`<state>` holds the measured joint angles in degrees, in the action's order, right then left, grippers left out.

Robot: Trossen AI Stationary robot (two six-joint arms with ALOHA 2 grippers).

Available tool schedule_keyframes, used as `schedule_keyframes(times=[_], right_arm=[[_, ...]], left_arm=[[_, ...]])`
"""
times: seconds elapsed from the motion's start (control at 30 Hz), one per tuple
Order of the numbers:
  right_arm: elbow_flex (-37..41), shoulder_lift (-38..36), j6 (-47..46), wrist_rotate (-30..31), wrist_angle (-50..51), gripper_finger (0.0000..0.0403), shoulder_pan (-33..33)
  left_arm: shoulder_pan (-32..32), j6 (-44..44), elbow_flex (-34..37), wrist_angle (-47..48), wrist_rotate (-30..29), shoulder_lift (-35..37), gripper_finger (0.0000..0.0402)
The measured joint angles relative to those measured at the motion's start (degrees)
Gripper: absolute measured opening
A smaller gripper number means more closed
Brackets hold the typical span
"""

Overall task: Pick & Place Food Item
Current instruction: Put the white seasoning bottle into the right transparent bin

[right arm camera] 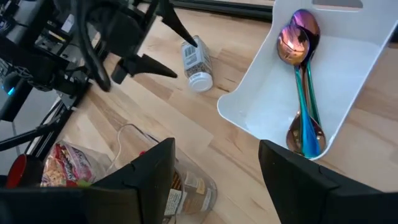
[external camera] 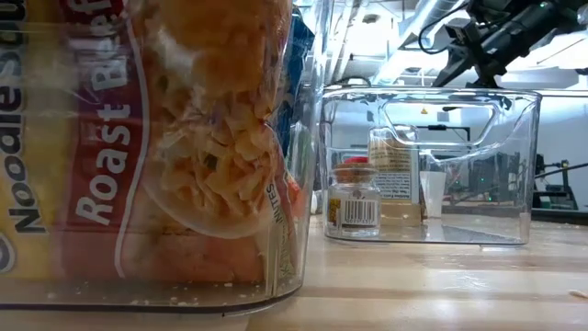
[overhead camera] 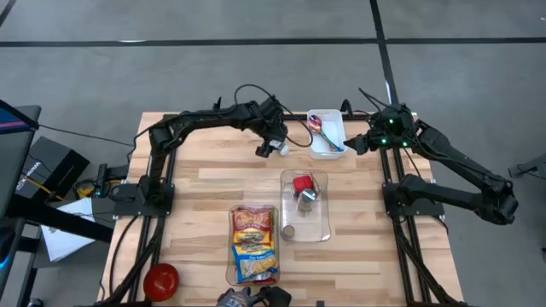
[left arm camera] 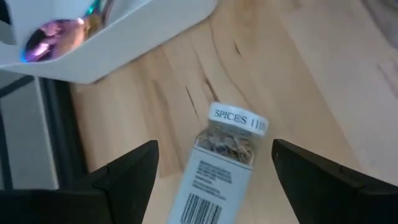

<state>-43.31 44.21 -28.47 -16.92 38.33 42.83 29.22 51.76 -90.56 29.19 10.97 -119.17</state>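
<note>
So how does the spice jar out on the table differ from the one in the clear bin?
The loose spice jar lies on its side on bare wood beside the white tray; the binned jar stands upright inside the clear bin. The loose spice jar has a white cap, the binned jar a reddish-brown one. Both are small labelled jars with barcodes.

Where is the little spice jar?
In the high view the spice jar lies on its side on the table, under the open left gripper, just left of the white tray.
</note>
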Motion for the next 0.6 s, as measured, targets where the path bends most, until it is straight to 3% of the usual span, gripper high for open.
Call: schedule_keyframes(times=[0.6], right_arm=[[0.00, -0.02, -0.50, 0.62, 2.43, 0.0226, 0.04]], left_arm=[[-1.06, -2.68, -0.02, -1.07, -7.15, -6.21, 0.0306]])
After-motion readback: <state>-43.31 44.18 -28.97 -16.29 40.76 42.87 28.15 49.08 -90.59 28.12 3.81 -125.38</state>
